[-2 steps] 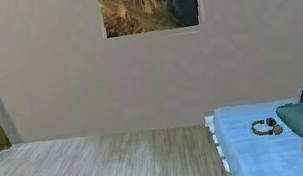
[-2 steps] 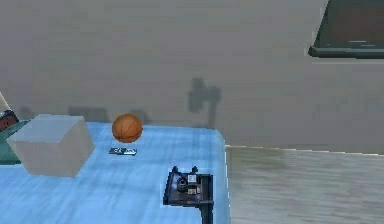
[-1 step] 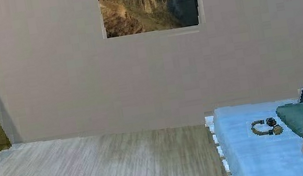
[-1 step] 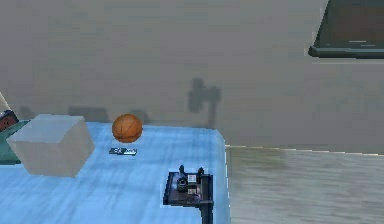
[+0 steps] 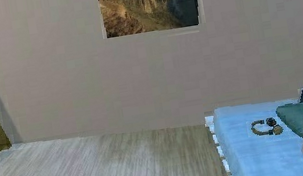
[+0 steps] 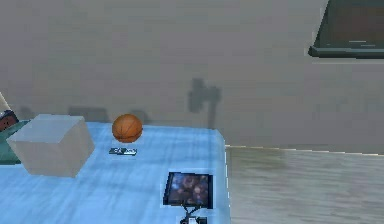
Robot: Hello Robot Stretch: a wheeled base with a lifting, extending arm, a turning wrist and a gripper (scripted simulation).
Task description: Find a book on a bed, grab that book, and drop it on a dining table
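Right, my tool (image 6: pixel 190 213) just pokes in at the arm side view's bottom edge; I cannot tell its spread or whether it holds anything. The book (image 6: pixel 188 186) lies on the bed (image 6: pixel 110 185) just beyond it, an orange ball (image 6: pixel 127 127) farther out.

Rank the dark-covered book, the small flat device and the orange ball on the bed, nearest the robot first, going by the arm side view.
1. book: low on the bed, right of middle.
2. small flat device: farther out, leftward.
3. orange ball: just beyond it, at the far edge.
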